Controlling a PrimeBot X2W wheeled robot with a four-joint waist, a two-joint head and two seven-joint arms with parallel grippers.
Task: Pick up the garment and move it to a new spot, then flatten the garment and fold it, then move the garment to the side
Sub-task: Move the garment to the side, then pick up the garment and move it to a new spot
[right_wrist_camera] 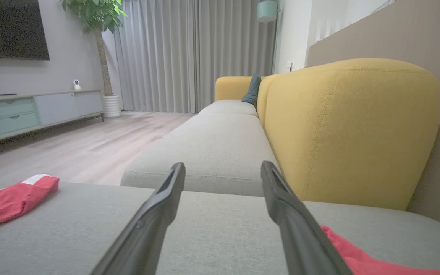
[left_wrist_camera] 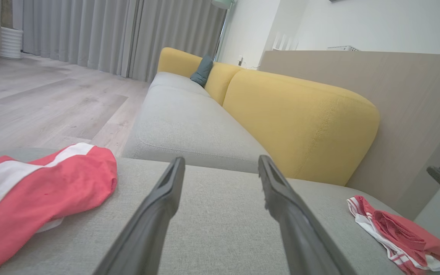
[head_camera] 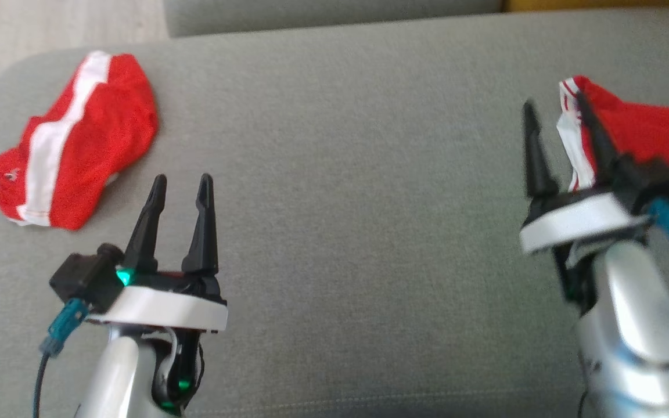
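Hovering over the grey seat cushion [head_camera: 358, 174], both arms are empty. The left gripper [head_camera: 183, 180] has its fingers spread with nothing between them. It stands just beside the rumpled red garment [head_camera: 79, 145] and apart from it. That piece, red with a white side stripe and probably sports shorts, lies compact near the cushion's left corner, which reads as an item still to be flattened and folded.

The right gripper [head_camera: 555, 107] likewise has its fingers parted and holds nothing; its outline is blurred in the head view. It points at the folded red garment [head_camera: 642, 133], which has a white striped band and lies at the cushion's right edge. One finger overlaps that band in the head view, and the right wrist view shows red cloth low beside the same finger. Contact cannot be confirmed.

Judgement: the folded piece is done and set aside, and the rumpled one is still to be done. The spread fingers are probably drawing back from the folded piece. The bare stretch of cushion between the two pieces would serve for flattening.

Surface: woven grey fabric, soft, likely to give under pressure.

Room: a yellow backrest [right_wrist_camera: 350, 130] on the right. A further grey seat [right_wrist_camera: 220, 145] lies ahead, carrying a dark pillow [right_wrist_camera: 252, 89]. Beyond are a pale wood floor [right_wrist_camera: 71, 149], grey curtains [right_wrist_camera: 185, 57], a low cabinet [right_wrist_camera: 33, 110] and a potted tree [right_wrist_camera: 97, 15].
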